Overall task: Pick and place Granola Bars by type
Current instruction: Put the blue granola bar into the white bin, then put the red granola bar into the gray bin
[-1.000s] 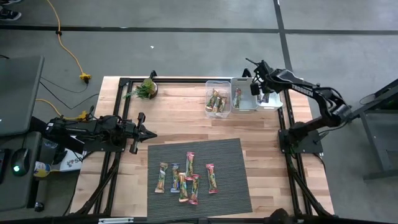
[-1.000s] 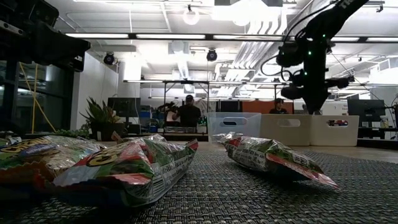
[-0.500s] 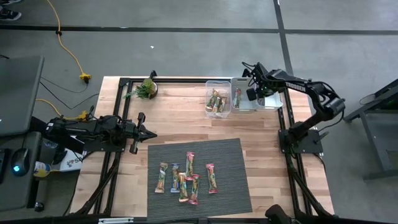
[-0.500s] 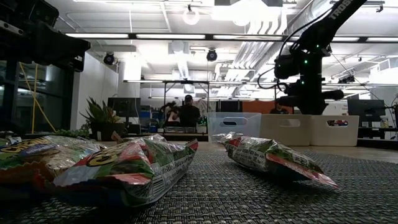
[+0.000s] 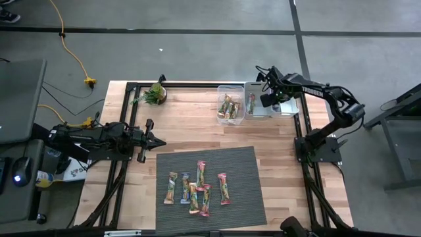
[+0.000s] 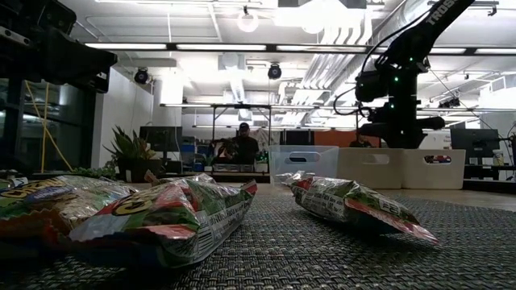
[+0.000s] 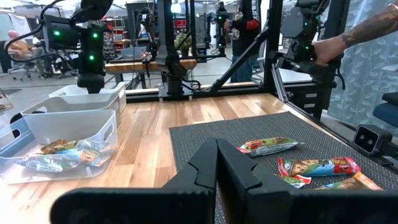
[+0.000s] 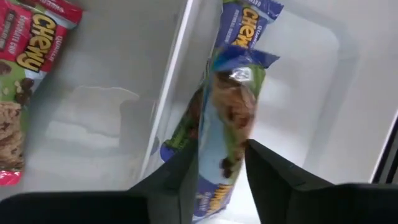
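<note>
Your blue-green bar (image 8: 227, 118) sits between the right gripper (image 8: 217, 165) fingers, narrowly parted around it, above the white bins (image 5: 263, 99) at the table's far right. Six bars (image 5: 197, 187) lie on the near mat (image 5: 247, 164). Your left gripper (image 5: 158, 141) rests closed at left.

A robotics lab or workshop: an open hall with a grey concrete floor (image 5: 197, 59), exposed ceiling ducts and strip lights (image 6: 242, 48). Black metal-framed workbenches (image 7: 161, 68) carry further robot arms, and people (image 6: 244, 145) work at screens.

Overhead view looks straight down; low view looks level across the same mat (image 5: 209, 181).
</note>
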### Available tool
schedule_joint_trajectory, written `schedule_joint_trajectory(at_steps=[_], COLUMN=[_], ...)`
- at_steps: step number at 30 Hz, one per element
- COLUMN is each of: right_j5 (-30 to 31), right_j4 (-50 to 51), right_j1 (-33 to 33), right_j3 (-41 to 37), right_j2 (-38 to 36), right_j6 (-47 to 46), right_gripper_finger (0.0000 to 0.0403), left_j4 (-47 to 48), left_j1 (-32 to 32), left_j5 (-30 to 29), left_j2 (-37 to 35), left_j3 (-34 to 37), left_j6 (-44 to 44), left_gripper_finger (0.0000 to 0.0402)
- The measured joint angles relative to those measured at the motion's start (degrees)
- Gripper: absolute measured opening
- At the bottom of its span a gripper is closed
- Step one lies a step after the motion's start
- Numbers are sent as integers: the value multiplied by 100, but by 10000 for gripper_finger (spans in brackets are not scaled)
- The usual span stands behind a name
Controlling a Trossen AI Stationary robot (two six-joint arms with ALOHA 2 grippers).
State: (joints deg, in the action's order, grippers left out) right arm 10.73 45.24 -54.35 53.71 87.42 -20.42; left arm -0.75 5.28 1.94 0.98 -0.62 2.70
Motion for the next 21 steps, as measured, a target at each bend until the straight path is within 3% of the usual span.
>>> schedule_joint_trajectory(at_steps=[13, 21], right_j5=[386, -171], right_j4=[1009, 819], right_j1=[202, 1092], right_j3=[1657, 3007], right_j2=[-2, -4], right_j6=[146, 245], right_gripper_finger=[178, 179], left_j4=[0, 0], left_j1=[0, 0], left_j5=[-1, 0], left_j2=[-1, 1], left_j3=[0, 0], left_j6=[0, 0], left_gripper_finger=[1, 1])
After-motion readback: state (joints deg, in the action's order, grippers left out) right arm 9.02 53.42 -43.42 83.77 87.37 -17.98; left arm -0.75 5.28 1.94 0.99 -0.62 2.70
